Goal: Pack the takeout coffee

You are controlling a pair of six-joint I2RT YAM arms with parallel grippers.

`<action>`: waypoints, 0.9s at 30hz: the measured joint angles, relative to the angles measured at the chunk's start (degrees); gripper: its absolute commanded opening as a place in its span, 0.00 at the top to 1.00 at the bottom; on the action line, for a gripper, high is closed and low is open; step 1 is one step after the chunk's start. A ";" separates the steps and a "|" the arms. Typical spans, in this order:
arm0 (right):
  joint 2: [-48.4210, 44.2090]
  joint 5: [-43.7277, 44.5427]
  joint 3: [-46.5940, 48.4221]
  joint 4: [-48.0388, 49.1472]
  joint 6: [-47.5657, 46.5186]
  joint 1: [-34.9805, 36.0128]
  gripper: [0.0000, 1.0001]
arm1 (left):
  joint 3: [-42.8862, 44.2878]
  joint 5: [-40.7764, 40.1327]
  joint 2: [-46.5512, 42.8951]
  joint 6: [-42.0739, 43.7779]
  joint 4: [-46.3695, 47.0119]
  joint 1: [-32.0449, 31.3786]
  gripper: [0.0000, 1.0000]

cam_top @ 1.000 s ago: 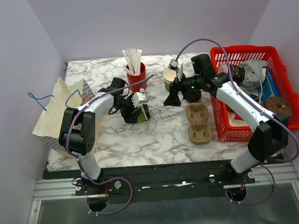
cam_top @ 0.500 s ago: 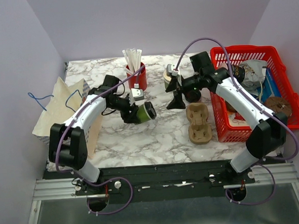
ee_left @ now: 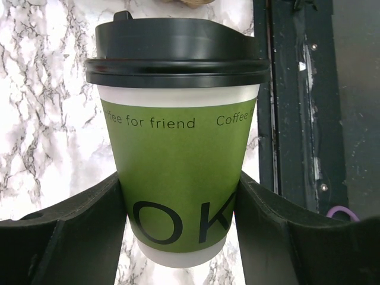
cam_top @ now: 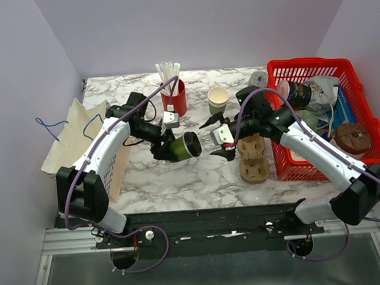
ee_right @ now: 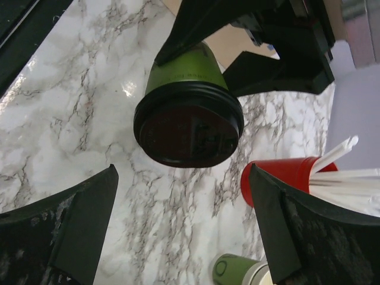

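Clamped by the left gripper [ee_left: 181, 237] across the green band: takeout coffee cup [ee_left: 178, 154], with black lid [ee_left: 176, 50] fitted. Held on its side above the marble table [cam_top: 198, 174], lid end toward the right gripper [cam_top: 218, 139]. Spread wide and empty on the right, near the lid, not touching.

The top external view sits high behind the arm bases and faces down and forward, far enough back to take in the whole table [cam_top: 198, 177] from near edge to far edge. The left wrist view looks along the left end effector [ee_left: 178, 237], very close on the side of the takeout coffee [ee_left: 178, 160], with the table's near edge at its right. The right wrist view looks out between the fingers of the right end effector [ee_right: 178, 231], facing the lid end of the same cup from close by. All three views share that cup and the marble around it.
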 measured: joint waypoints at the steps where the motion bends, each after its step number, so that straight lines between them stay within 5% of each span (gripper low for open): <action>1: -0.13 0.20 -0.33 0.39 -0.98 0.74 0.00 | 0.24 0.07 0.00 0.31 -0.66 0.00 0.28; 27: 3.69 3.50 0.11 1.29 -6.95 5.86 0.00 | 1.68 2.19 0.00 2.19 -4.68 -1.11 0.28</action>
